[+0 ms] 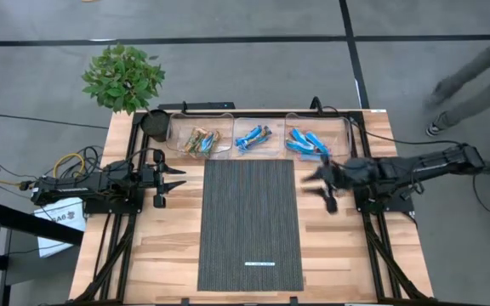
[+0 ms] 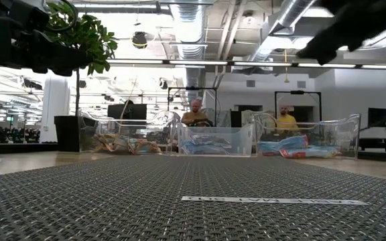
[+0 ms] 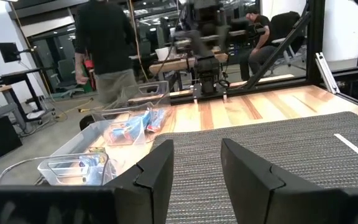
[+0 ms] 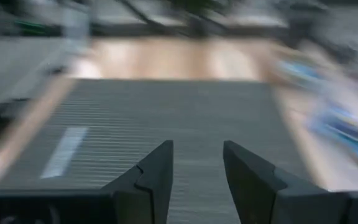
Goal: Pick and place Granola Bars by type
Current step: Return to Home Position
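Observation:
Three clear bins stand in a row at the table's far edge. The left bin (image 1: pixel 200 140) holds tan granola bars, the middle bin (image 1: pixel 253 136) blue-and-orange ones, and the right bin (image 1: pixel 306 143) bright blue ones. In the low view the bars lie on the bin floors (image 2: pixel 122 142) (image 2: pixel 214 144) (image 2: pixel 293 146). My left gripper (image 1: pixel 179 178) (image 3: pixel 197 146) hovers open and level by the left edge of the dark mat (image 1: pixel 249 223). My right gripper (image 1: pixel 315 182) (image 4: pixel 197 146) is open above the mat's right edge, near the right bin, with nothing between its fingers.
A thin white strip (image 1: pixel 260 264) lies on the mat near the table's front edge. A dark pot (image 1: pixel 156 124) stands left of the bins, with a plant (image 1: pixel 124 76) growing in it. A person (image 1: pixel 475 76) moves past the table's far right corner.

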